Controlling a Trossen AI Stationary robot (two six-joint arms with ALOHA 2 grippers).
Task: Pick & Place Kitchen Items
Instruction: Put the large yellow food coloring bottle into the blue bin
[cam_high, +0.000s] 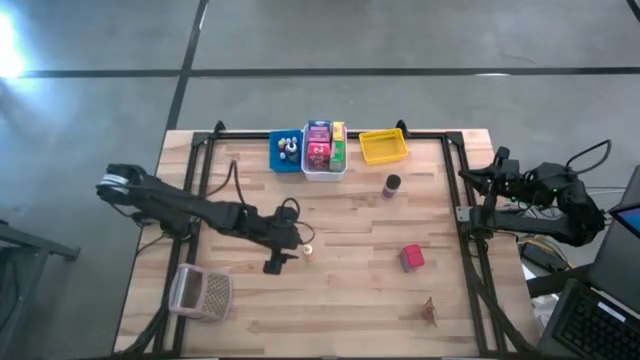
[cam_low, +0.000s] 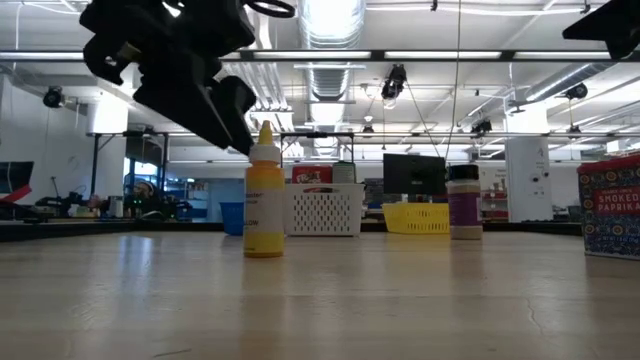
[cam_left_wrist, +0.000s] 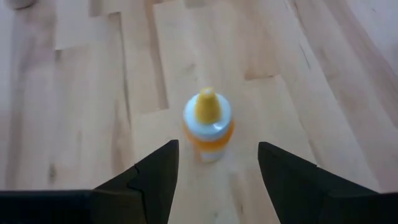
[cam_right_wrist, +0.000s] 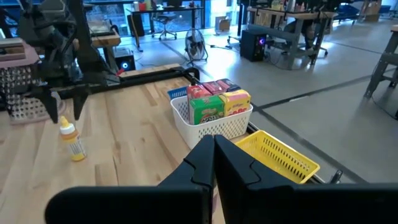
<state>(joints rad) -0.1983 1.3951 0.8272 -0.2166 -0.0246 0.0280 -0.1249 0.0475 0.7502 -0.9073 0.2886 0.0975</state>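
Observation:
A small yellow squeeze bottle (cam_left_wrist: 208, 124) with a white shoulder and yellow tip stands upright on the wooden table (cam_high: 350, 300), near the middle (cam_high: 308, 251). My left gripper (cam_left_wrist: 217, 167) is open and hovers just above it and toward the table's left, one finger on each side, touching nothing; the low view shows it (cam_low: 225, 105) above the bottle (cam_low: 264, 195). A dark-lidded jar (cam_high: 391, 184) and a red box (cam_high: 411, 257) stand farther right. My right gripper (cam_right_wrist: 214, 155) is shut and waits at the table's right edge (cam_high: 480, 178).
At the far edge stand a blue bin (cam_high: 287, 150), a white bin (cam_high: 323, 168) holding several boxes, and a yellow bin (cam_high: 383, 146). A pinkish mesh basket (cam_high: 200, 292) lies near the left front corner. A small reddish item (cam_high: 430, 312) lies near the right front.

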